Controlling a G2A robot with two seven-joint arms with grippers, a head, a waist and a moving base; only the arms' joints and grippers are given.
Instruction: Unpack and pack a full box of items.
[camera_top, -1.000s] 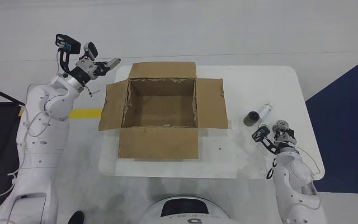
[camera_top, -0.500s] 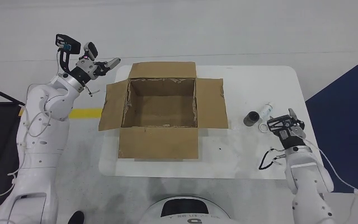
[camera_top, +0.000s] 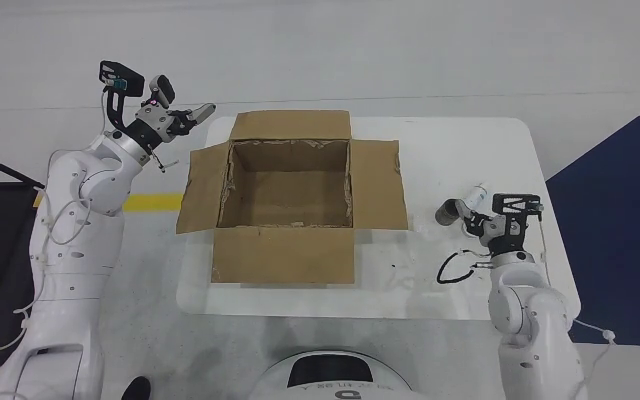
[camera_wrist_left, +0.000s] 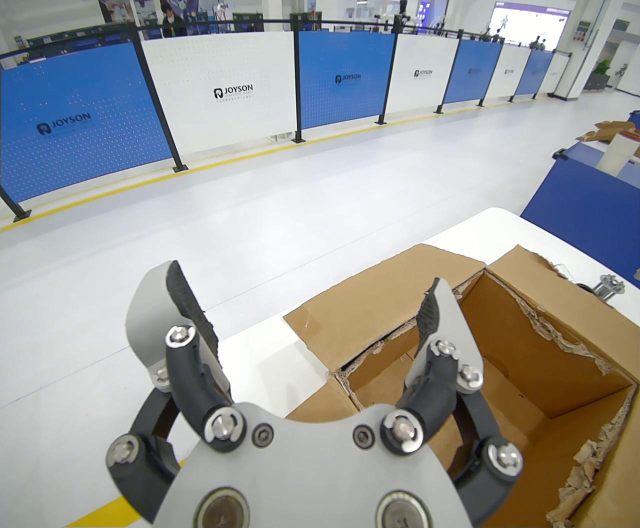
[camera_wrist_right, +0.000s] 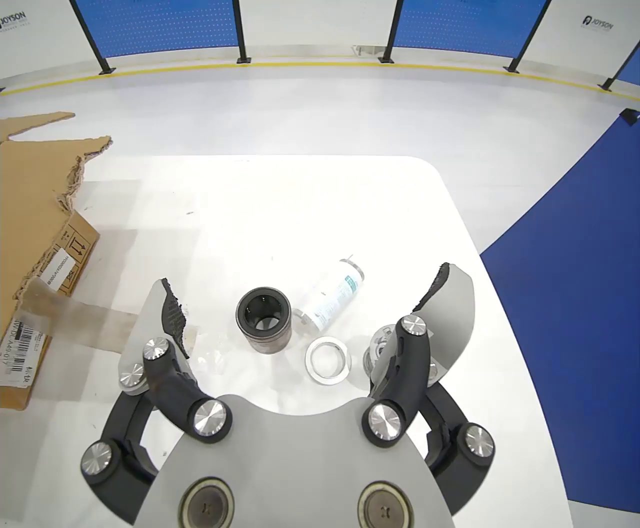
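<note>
Right wrist view: right gripper (camera_wrist_right: 307, 292) spread wide, empty; black cylinder (camera_wrist_right: 263, 320) just ahead.
Left gripper (camera_wrist_left: 304, 280): open, empty, near cardboard box (camera_wrist_left: 500, 325).

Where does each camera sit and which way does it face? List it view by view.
Top: high on the robot, looking down on table and box; left arm and right arm show.
Left wrist: by the table's far left corner, facing across the box toward fences; open left tool shows.
Right wrist: over the table's right side, facing cylinder, bottle, ring; open right tool shows.
Shared: all see the box; top and right wrist share the cylinder.
</note>
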